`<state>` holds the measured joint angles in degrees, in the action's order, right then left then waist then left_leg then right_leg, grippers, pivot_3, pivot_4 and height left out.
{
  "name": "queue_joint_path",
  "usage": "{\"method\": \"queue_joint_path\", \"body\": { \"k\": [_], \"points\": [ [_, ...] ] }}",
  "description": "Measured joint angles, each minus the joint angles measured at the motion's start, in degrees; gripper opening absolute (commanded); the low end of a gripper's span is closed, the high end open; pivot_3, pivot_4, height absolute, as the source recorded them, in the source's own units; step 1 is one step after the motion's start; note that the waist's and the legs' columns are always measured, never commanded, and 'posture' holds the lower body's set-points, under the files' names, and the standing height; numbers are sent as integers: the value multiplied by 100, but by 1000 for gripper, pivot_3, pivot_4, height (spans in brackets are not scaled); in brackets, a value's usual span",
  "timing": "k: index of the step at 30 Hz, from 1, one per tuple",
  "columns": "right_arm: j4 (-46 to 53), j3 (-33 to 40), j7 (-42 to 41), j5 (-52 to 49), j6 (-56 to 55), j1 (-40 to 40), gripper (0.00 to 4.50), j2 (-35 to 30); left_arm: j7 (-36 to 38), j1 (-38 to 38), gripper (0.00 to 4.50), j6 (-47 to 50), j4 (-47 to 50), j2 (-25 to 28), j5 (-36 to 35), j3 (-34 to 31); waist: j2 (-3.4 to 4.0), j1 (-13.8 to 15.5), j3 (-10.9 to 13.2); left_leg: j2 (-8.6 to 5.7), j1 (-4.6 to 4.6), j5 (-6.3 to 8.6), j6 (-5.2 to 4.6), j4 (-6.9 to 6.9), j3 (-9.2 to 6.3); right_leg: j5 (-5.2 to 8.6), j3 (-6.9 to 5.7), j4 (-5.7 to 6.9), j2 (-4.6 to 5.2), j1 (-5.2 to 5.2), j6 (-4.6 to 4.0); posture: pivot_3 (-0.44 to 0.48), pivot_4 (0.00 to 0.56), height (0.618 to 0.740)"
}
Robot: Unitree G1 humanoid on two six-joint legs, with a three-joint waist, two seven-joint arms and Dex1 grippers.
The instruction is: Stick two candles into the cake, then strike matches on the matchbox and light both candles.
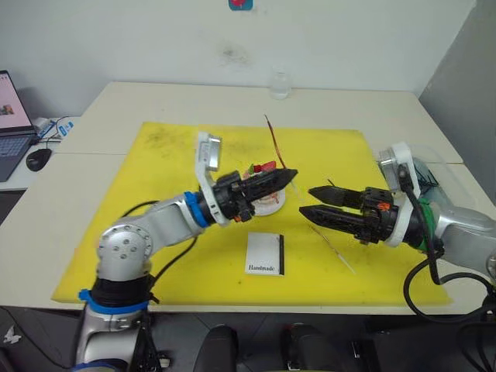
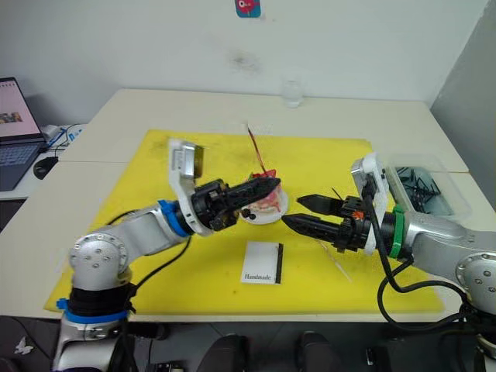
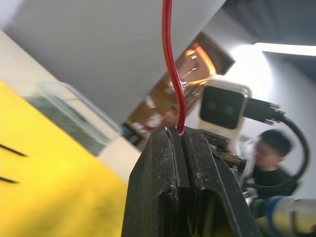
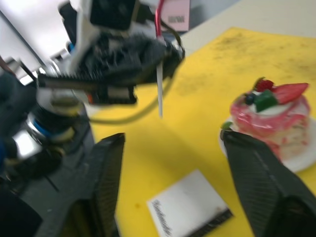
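My left gripper (image 1: 291, 175) is shut on a thin red candle (image 1: 273, 143), which rises upright from the fingertips just above the cake's far right side. The candle's pale end (image 4: 159, 94) hangs below the fingers. The pink-and-white cake (image 4: 274, 116) with its strawberry sits on a small white plate (image 2: 279, 211), partly hidden behind that gripper. To the right of the cake my right gripper (image 1: 307, 201) is open and holds nothing. A second long thin candle (image 1: 339, 253) lies on the mat below it. The white matchbox (image 1: 265, 253) lies in front of the cake. Dark matches (image 3: 10, 149) lie on the mat.
A yellow mat (image 1: 170, 155) covers the table's middle. A clear plastic box (image 2: 425, 186) with dark sticks stands at the right. A glass (image 1: 280, 85) is at the back, a laptop (image 1: 11, 124) and mouse (image 1: 37, 159) far left. A person (image 3: 270, 148) sits off to the right.
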<state>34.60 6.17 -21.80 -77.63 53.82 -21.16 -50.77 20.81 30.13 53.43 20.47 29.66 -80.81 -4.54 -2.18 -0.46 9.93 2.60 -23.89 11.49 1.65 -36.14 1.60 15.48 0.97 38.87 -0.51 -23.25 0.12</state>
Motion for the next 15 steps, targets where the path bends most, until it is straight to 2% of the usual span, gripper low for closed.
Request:
{"method": "queue_joint_path", "body": {
  "k": [1, 3, 7, 11, 15],
  "points": [
    [45, -104, -176, 298, -42, -21, 4454, -85, 166, 31, 0, -73, 3, 199, 260, -34, 1, 0, 1, 1, 1, 0, 0, 5, 0, 2, 1, 0, 0, -2, -4, 0, 150, 740],
    [141, -327, -532, 925, -206, -99, 4454, -212, 575, 71, 0, -349, -73, 648, 983, -40, 1, 0, 2, 1, -1, 0, 0, 11, 1, 6, -1, -2, -2, -7, -9, 0, 150, 740],
    [203, -691, -1056, 1922, -578, -280, 4454, -260, 1212, 225, 0, -1108, -569, 1004, 2328, 23, 1, 20, 3, 5, -5, 1, 1, 15, 5, 9, -8, -11, -1, -7, -14, 0, 150, 740],
    [251, -1072, -1351, 2759, -861, -357, 4454, -227, 1794, 299, 0, -1823, -1147, 991, 3413, 311, 1, 27, 3, 12, -15, 1, 1, 17, 6, 10, -6, -23, 12, -10, -12, 0, 150, 740],
    [248, -1258, -1435, 3288, -1017, -336, 4454, -27, 2173, 353, 0, -2621, -1850, 650, 4324, 603, 0, 32, 4, 11, -24, 1, 1, 14, 7, 7, -5, -27, 18, -12, -7, 0, 150, 740]
  ]
}}
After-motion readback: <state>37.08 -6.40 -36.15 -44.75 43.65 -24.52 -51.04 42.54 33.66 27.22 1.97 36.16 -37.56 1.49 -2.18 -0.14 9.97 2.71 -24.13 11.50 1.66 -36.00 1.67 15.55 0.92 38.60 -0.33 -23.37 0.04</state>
